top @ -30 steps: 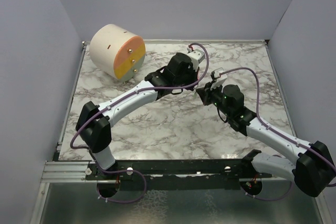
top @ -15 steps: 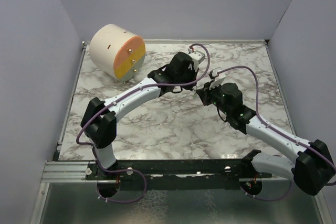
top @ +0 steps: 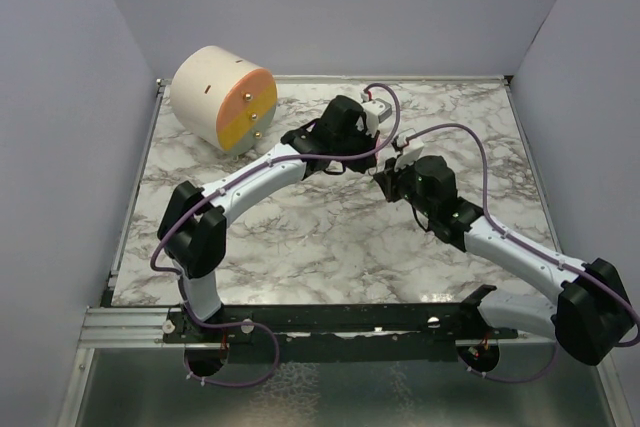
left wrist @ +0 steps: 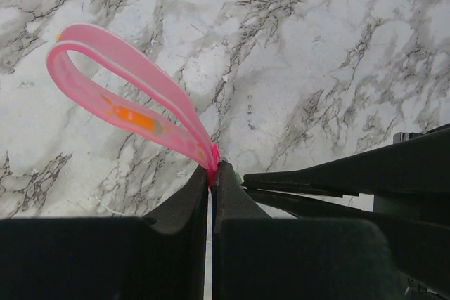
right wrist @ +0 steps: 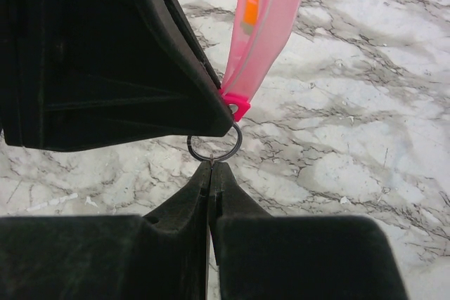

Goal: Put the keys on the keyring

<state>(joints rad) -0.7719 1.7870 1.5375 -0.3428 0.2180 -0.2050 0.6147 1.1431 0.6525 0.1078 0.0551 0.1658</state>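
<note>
— Why is the right gripper (right wrist: pixel 211 168) clamped on the near edge of the keyring (right wrist: pixel 232 154)?
— To steady it, I'd judge. The left gripper (left wrist: pixel 212 170), pinched shut on the pink key (right wrist: pixel 264 19), holds that key's holed tab against the ring's far side.
— Is it threaded?
— Can't tell; the left gripper covers part of the ring. Overhead, both arms hide the spot above the table (right wrist: pixel 365 173).
</note>
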